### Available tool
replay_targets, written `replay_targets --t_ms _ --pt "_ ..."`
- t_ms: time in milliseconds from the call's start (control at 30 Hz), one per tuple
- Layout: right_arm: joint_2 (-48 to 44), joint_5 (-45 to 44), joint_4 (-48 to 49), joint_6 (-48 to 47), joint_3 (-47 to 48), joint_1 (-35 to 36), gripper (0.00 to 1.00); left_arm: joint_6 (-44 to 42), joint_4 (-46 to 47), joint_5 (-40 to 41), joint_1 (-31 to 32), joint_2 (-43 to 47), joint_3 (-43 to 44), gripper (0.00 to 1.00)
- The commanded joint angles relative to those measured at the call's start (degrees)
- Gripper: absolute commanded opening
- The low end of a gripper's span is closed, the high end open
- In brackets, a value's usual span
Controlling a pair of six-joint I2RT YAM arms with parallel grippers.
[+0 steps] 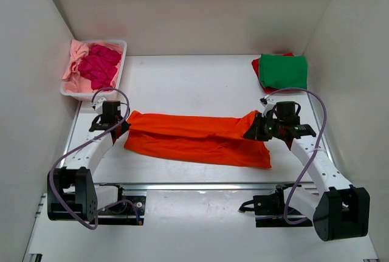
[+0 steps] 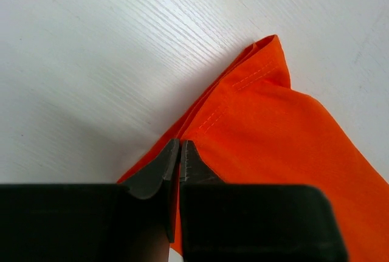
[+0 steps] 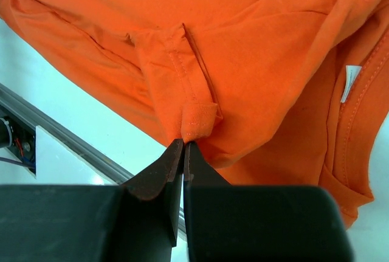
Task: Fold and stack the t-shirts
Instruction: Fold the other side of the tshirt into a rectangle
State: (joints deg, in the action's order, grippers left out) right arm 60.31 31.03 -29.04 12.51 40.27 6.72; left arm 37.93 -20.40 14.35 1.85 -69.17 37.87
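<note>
Middle's pretty much blocked: the orange t-shirt (image 1: 194, 139) is strung side to side across the table (image 1: 194, 86), pinched tight at its ends by the left gripper (image 1: 124, 126) and right gripper (image 1: 251, 131), so shirt plus both arms make one long barrier. Behind it there's a wide bare patch of tabletop to move through, boxed in by the white basket (image 1: 122, 61) heaped with pink t-shirts (image 1: 100, 66) far left and the green t-shirt (image 1: 282, 70) sitting on a red t-shirt (image 1: 255, 66) far right. Up front only a narrow strip is free between the shirt's near edge and the metal rail (image 1: 200, 185), and the side walls (image 1: 30, 92) sit close on both flanks.
</note>
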Motion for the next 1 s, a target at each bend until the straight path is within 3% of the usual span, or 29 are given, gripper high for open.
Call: replay_targets --t_ms 0,433,800,967 --pt "-1.52 0.61 2.15 0.41 -0.02 -0.39 0.0 -1.28 -0.69 2.61 -0.01 0.53 2.38 0.0" --pt "-3.18 0.7 0.39 -1.35 -2.22 -3.12 0.0 -1.98 -3.59 3.93 3.34 3.95 -1.65 0.0" --pt "-7.14 -0.62 0.04 3.21 -11.09 2.15 0.0 0.3 -5.0 4.03 3.25 4.3 -3.76 0.0" --pt "-6.71 0.0 -1.81 3.04 -12.49 4.43 0.03 0.91 -5.7 4.9 3.25 3.51 -1.75 0.28"
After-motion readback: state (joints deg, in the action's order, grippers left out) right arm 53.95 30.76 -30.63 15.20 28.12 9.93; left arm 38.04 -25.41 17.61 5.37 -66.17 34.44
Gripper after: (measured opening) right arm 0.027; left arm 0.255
